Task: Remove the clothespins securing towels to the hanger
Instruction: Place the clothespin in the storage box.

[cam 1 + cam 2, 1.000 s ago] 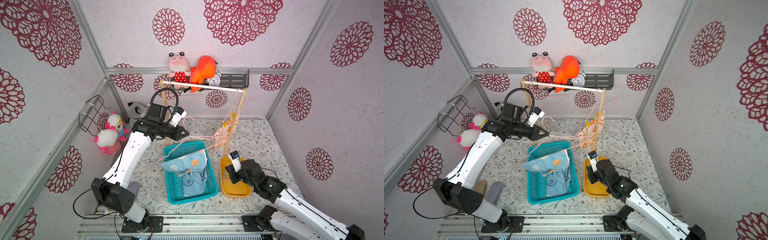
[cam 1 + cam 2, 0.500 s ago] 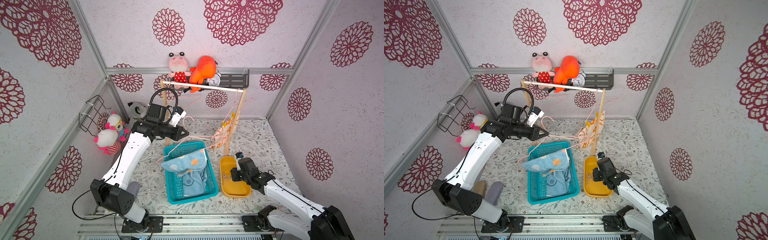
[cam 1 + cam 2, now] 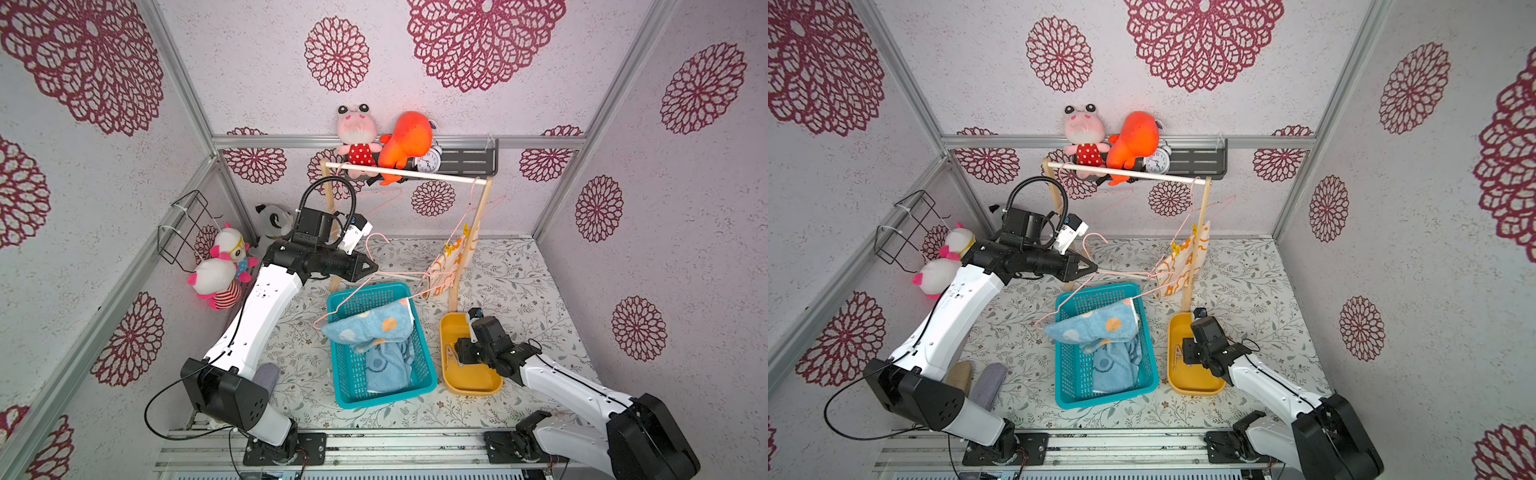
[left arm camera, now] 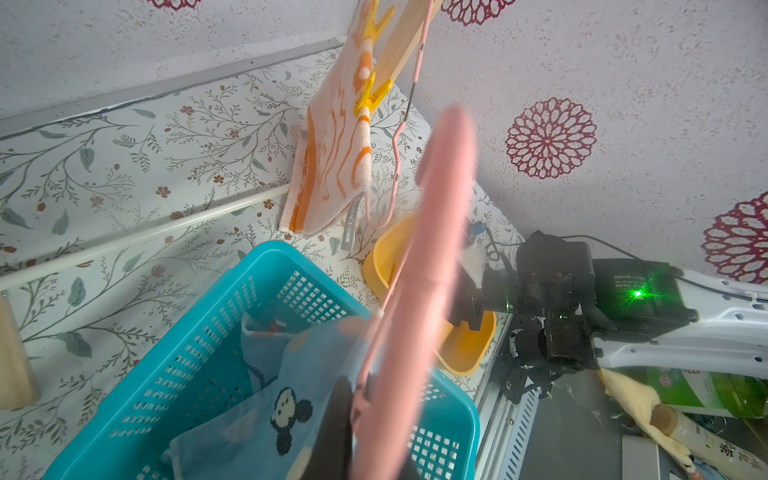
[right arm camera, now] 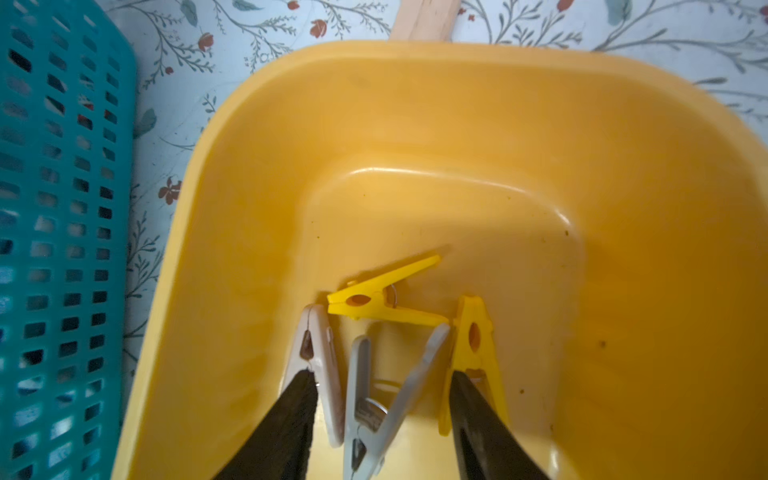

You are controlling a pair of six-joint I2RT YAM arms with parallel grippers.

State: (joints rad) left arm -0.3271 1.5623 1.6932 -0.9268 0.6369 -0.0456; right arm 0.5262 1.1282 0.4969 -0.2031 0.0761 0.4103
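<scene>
Links: glossy white shells (image 3: 266, 307), small dark screw holes.
Joints: matte black blocky housings (image 3: 226, 395).
Cables: black ribbed hose (image 3: 328, 178), thin black wire (image 3: 145, 415).
Tip: right pincer (image 5: 382, 374) with black tapered fingers (image 5: 286, 424).
Indicator: green light (image 4: 637, 294).

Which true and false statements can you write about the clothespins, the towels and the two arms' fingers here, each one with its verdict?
1. The yellow plastic tray holds four clothespins, two yellow and two pale beige. True.
2. The right arm's fingers clamp a clothespin. False: they stand open over the tray, gripping nothing.
3. The left arm's fingers are shut on a thin pink wire hanger. True.
4. The white towel with orange prints lies in the teal plastic basket. False: it hangs from the wooden rack, with yellow clothespins on it.
</scene>
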